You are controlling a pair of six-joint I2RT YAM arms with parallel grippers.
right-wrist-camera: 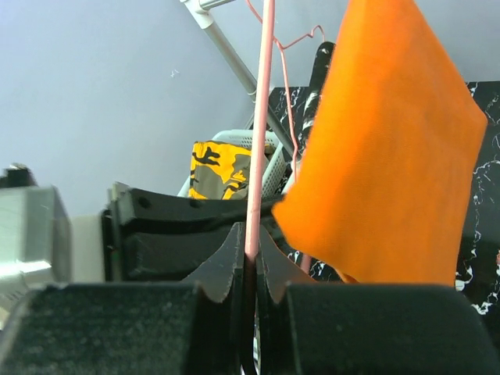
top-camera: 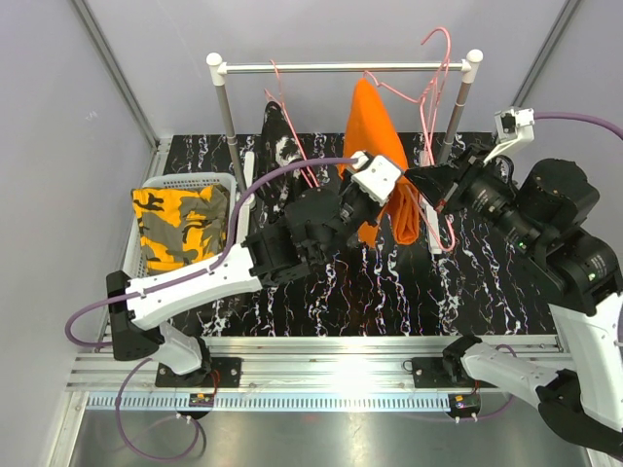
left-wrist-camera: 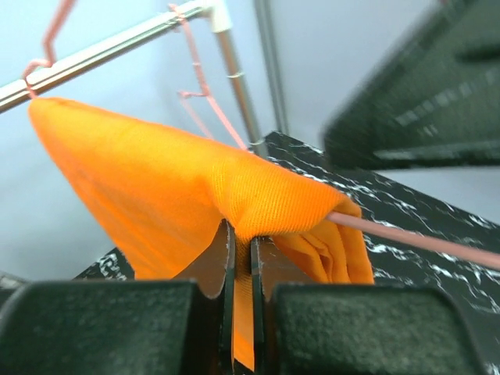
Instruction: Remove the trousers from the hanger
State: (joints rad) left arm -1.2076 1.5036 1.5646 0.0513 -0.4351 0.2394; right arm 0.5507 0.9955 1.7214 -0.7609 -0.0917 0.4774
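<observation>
as left gripper (left-wrist-camera: 243, 246) nips orange trousers (left-wrist-camera: 156, 176) edge, right gripper (right-wrist-camera: 250, 251) seemingly clamps hanger (right-wrist-camera: 262, 117).

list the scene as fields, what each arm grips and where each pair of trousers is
left fingers: shut on a fold of the orange trousers
right fingers: shut on the hanger
orange trousers: draped on hanger, under the rail
black trousers: hanging from rail, left of orange
camo trousers: in the basket, far left
</observation>
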